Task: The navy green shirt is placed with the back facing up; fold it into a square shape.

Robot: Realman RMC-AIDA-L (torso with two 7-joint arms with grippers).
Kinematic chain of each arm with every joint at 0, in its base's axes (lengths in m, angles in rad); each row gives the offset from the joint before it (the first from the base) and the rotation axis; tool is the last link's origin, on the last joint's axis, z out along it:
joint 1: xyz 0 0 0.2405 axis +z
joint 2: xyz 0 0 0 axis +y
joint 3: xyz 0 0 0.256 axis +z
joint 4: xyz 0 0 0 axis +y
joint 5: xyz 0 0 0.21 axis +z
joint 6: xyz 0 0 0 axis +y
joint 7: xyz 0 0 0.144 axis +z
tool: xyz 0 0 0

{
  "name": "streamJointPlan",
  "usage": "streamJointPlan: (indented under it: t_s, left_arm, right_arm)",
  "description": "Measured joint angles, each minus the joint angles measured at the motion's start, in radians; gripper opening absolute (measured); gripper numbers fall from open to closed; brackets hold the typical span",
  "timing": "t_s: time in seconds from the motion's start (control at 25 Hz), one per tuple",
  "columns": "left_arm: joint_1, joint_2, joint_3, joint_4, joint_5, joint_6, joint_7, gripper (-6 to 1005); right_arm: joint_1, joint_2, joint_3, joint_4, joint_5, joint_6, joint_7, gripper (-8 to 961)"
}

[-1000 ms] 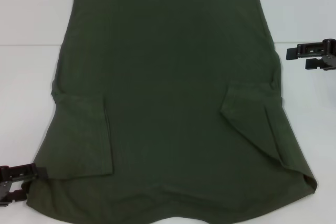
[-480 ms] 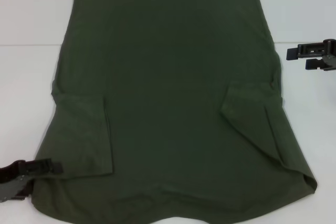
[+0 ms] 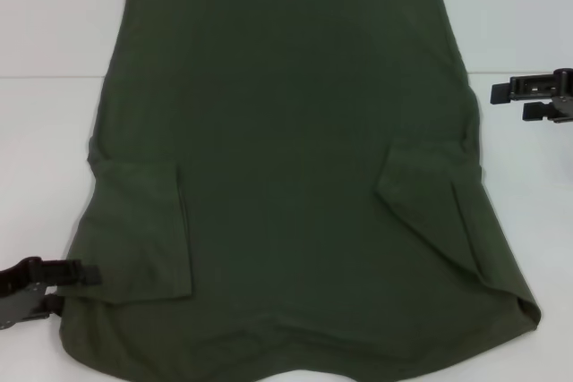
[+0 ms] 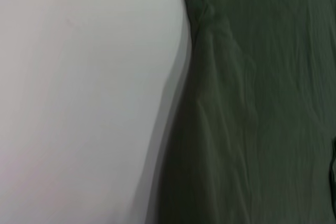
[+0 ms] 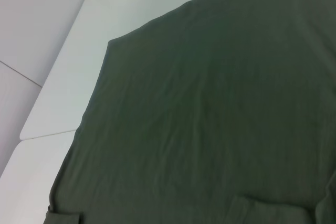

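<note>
While the shirt [image 3: 295,176] lies spread flat across the white table [image 3: 45,131], both short sleeves are folded inward onto its plain olive back; no lettering or label shows on it; the left gripper [image 3: 76,275] sits at the shirt's near left edge, its fingers spread, touching the fabric; the right gripper [image 3: 510,100] hovers just off the right edge, fingers parted, holding nothing.

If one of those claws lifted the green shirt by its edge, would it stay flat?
Probably not. The olive green shirt lies limp, with soft wrinkles and both sleeves folded in, so it would likely droop. Pushed, it would probably bunch rather than slide.
</note>
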Motion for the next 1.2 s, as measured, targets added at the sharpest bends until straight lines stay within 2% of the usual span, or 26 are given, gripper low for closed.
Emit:
streamJointPlan:
  t_s: [0.36, 0.44, 0.6, 0.88, 1.08, 1.2]
  left_arm:
    - [-0.002, -0.002, 0.013, -0.001, 0.003, -0.001, 0.002, 480]
    - [-0.002, -0.002, 0.014, -0.002, 0.003, -0.002, 0.003, 239]
    - [-0.002, -0.003, 0.014, -0.002, -0.003, 0.005, 0.012, 158]
    - [-0.003, -0.002, 0.010, 0.003, -0.053, 0.080, 0.080, 17]
    - [-0.016, 0.005, 0.010, 0.005, -0.090, 0.115, 0.114, 7]
    - [-0.034, 0.012, 0.011, 0.003, -0.091, 0.113, 0.116, 5]
  right_arm:
    - [-0.009, -0.003, 0.005, 0.000, 0.000, -0.006, 0.000, 853]
    - [-0.010, -0.004, 0.005, 0.000, 0.000, -0.010, 0.000, 853]
    - [-0.021, -0.011, 0.004, -0.002, -0.013, -0.045, -0.027, 853]
    - [-0.066, -0.020, 0.008, -0.065, -0.132, -0.193, -0.052, 853]
    - [-0.084, -0.022, 0.004, -0.076, -0.254, -0.282, -0.046, 853]
    - [-0.081, -0.008, 0.001, -0.076, -0.312, -0.296, -0.043, 854]
